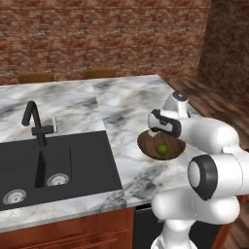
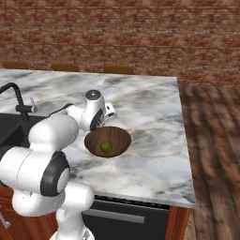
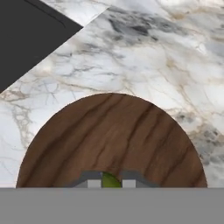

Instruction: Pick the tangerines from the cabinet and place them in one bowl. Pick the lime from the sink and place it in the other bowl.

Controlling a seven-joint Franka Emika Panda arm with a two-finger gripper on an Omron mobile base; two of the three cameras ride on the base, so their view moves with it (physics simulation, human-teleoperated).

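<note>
The lime (image 1: 162, 150) is a small green fruit low inside the other bowl (image 1: 146, 144), a dark brown wooden bowl on the marble counter right of the sink (image 1: 87, 160). My gripper (image 3: 109, 183) points down into that bowl and is above the lime (image 3: 110, 180), which shows green between the two fingertips. From the right side the lime (image 2: 106, 147) sits near the middle of the brown bowl (image 2: 119, 138), just under my hand. The tangerines, the cabinet and the pale bowl are out of view.
A black faucet (image 1: 36, 124) stands behind the sink basin. The marble counter (image 2: 150, 108) ends about a bowl's width right of the brown bowl, with wooden floor (image 2: 215, 140) beyond. Stool tops (image 1: 35, 77) line the far edge before a brick wall.
</note>
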